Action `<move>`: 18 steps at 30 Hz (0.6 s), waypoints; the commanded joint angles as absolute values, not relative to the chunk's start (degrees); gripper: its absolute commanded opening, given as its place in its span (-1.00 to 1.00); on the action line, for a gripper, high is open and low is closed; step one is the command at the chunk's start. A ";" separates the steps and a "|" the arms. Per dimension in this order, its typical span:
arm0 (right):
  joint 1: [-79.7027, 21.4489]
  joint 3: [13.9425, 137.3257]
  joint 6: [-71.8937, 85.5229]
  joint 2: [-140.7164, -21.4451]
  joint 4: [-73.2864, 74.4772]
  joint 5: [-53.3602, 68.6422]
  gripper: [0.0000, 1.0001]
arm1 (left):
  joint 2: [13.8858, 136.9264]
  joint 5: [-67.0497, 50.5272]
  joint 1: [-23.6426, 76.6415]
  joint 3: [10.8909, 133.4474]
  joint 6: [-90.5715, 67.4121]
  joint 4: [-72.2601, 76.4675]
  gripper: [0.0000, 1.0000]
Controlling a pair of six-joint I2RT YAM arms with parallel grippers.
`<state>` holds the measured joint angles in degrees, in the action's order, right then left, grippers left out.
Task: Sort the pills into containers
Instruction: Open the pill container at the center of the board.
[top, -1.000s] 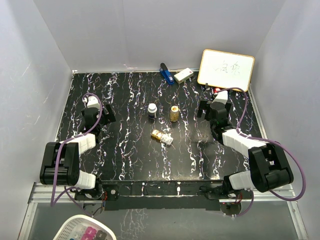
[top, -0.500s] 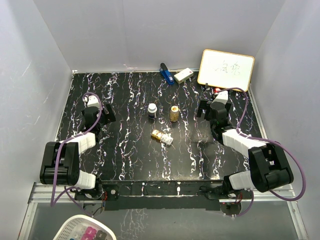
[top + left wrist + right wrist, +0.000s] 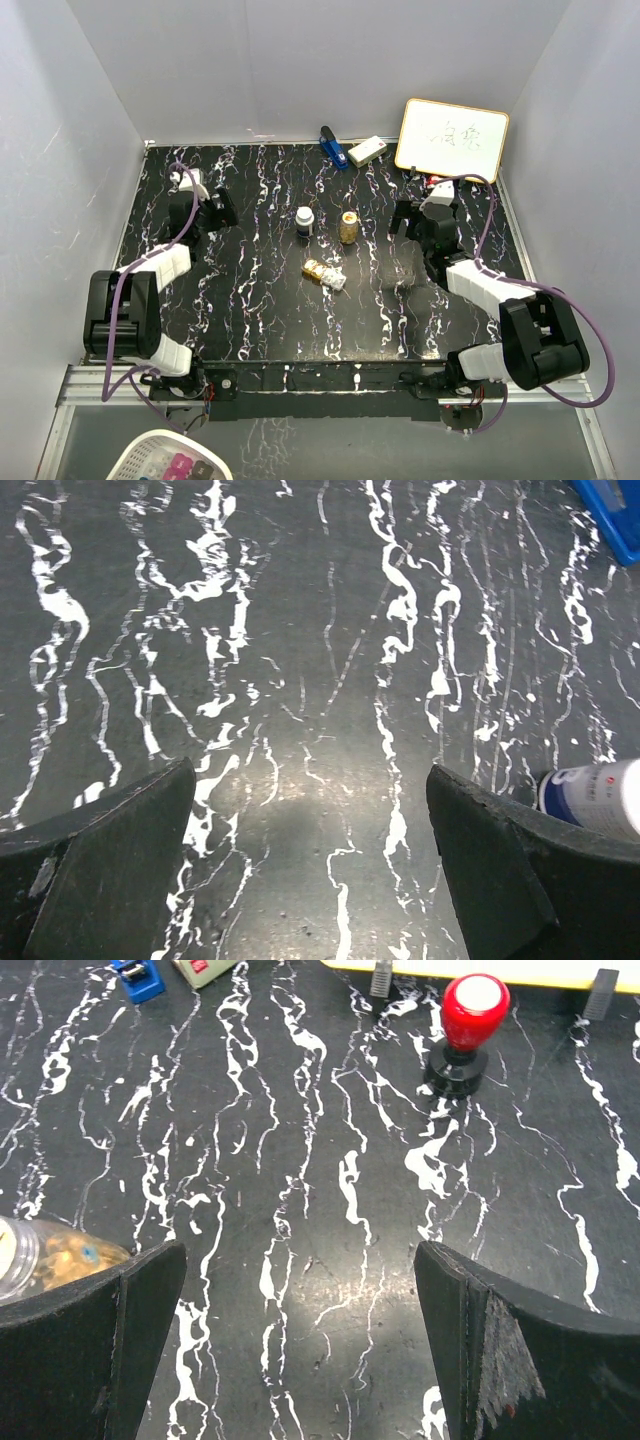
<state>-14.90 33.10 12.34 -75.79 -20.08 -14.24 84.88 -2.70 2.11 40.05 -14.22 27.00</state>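
Note:
Three containers sit mid-table: a dark bottle with a white round cap [image 3: 304, 220], a golden-amber bottle [image 3: 348, 228], and a small oblong clear box with yellow-gold sections [image 3: 324, 273] lying nearer. My left gripper [image 3: 224, 212] is open and empty, left of the dark bottle. That bottle shows at the right edge of the left wrist view [image 3: 598, 796], beside my open left gripper [image 3: 310, 880]. My right gripper [image 3: 401, 222] is open and empty, right of the amber bottle. The amber bottle [image 3: 45, 1258] shows at the left edge of the right wrist view, by my open right gripper [image 3: 300, 1350].
A blue object [image 3: 333, 148] and a white rectangular block [image 3: 367, 150] lie at the back. A whiteboard [image 3: 452, 136] leans at the back right, with a red knob on a black base [image 3: 470, 1030] before it. A basket [image 3: 170, 458] sits below the table's near edge.
My left arm has moved farther back and to the right, toward the dark bottle. My right gripper has shifted slightly left. The containers have not moved.

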 commanded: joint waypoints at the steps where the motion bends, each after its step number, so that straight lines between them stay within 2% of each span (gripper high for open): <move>1: -14.72 37.50 10.78 -75.20 -21.98 -8.48 0.97 | 86.19 -10.23 2.58 43.71 -14.88 23.75 0.97; 5: -14.74 37.13 11.13 -74.50 -22.65 -6.53 0.97 | 86.16 -11.97 3.18 43.58 -15.48 24.31 0.97; 11: -15.53 40.45 10.45 -75.05 -15.92 -1.14 0.97 | 83.76 -16.16 4.31 40.70 -18.81 30.23 0.97; 18: -26.04 39.51 9.44 -72.83 -12.55 -4.07 0.97 | 79.63 -16.37 8.14 36.52 -20.93 33.89 0.97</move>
